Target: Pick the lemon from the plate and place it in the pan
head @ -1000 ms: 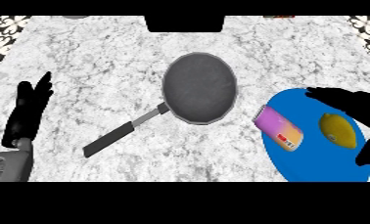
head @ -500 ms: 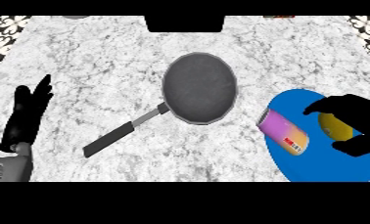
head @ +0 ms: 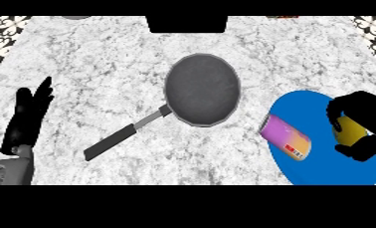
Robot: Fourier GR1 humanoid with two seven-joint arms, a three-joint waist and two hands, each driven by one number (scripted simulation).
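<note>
A yellow lemon (head: 351, 130) lies on the blue plate (head: 312, 167) at the right edge of the head view. My right hand (head: 357, 107) is curled round the lemon, fingers over its top and thumb below it, hiding much of it. A dark grey pan (head: 203, 89) sits in the middle of the marble counter, its black handle (head: 121, 137) pointing down and left. My left hand (head: 26, 117) rests open at the left edge, fingers up.
A pink and purple can (head: 285, 136) lies on the plate's left part, between the lemon and the pan. A dark block (head: 186, 23) stands at the counter's far edge.
My right hand has come down over the lemon and its fingers have curled round it. The left hand and the pan have not moved.
</note>
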